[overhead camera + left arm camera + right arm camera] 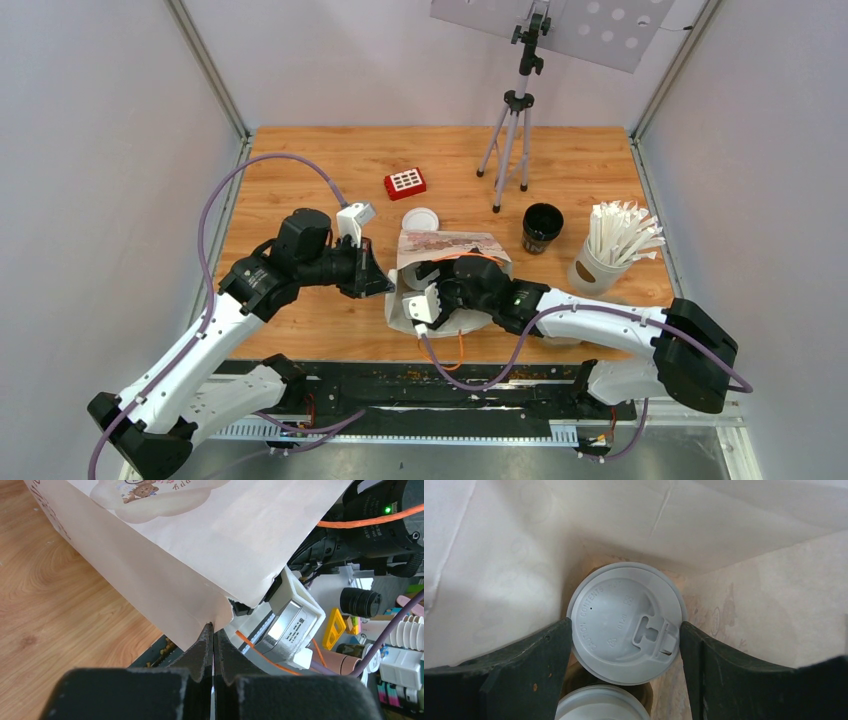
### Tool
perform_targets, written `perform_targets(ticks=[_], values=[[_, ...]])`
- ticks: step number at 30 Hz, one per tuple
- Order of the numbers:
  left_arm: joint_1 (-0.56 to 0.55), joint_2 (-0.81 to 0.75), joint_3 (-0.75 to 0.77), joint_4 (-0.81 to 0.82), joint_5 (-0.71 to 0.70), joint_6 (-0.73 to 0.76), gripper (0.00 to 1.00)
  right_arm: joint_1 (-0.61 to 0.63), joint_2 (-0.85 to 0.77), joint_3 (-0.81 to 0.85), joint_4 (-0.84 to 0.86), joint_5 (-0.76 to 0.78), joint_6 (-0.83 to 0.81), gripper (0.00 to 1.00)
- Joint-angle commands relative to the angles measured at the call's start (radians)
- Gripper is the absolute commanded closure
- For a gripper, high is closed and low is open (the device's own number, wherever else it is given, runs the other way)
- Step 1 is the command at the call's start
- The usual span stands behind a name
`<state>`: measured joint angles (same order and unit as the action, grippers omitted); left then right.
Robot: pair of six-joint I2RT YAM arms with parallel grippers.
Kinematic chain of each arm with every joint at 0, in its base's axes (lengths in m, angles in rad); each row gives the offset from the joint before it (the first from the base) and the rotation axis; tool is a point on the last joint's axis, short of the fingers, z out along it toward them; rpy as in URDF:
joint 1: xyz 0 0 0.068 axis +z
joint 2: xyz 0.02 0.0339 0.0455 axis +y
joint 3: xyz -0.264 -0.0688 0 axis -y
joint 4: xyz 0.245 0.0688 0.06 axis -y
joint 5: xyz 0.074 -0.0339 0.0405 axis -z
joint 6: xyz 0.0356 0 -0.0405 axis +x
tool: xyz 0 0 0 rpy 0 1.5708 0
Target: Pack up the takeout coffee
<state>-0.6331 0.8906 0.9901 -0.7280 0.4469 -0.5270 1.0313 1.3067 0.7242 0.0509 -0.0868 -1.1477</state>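
Observation:
A pale printed paper bag (455, 245) stands mid-table, and its side fills the left wrist view (165, 555). My left gripper (213, 627) is shut on the bag's rim, at the bag's left side (385, 283). My right gripper (625, 626) reaches down inside the bag. Its fingers (539, 655) press both sides of a takeout coffee's white lid (624, 612), so it is shut on that cup. A second lidded coffee (601, 705) sits just below it, and a bit of brown tray (574, 677) shows between them. A black cup (541, 228) without a lid stands to the bag's right.
A loose white lid (421, 219) lies just behind the bag. A white cup of wrapped straws (610, 250) stands at the right, a red box (405, 182) behind the bag, and a tripod (512, 130) at the back.

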Motion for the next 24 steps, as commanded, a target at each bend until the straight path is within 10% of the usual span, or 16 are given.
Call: perform_targets(ticks=[1,24], values=[[0.004,-0.007,0.039,0.024,0.016,-0.014,1.0,-0.005,0.002,0.006,0.038,-0.044,-0.009,0.25],[0.004,-0.035,-0.004,0.05,0.003,-0.045,1.0,-0.034,0.064,-0.013,0.075,0.025,0.038,0.24]])
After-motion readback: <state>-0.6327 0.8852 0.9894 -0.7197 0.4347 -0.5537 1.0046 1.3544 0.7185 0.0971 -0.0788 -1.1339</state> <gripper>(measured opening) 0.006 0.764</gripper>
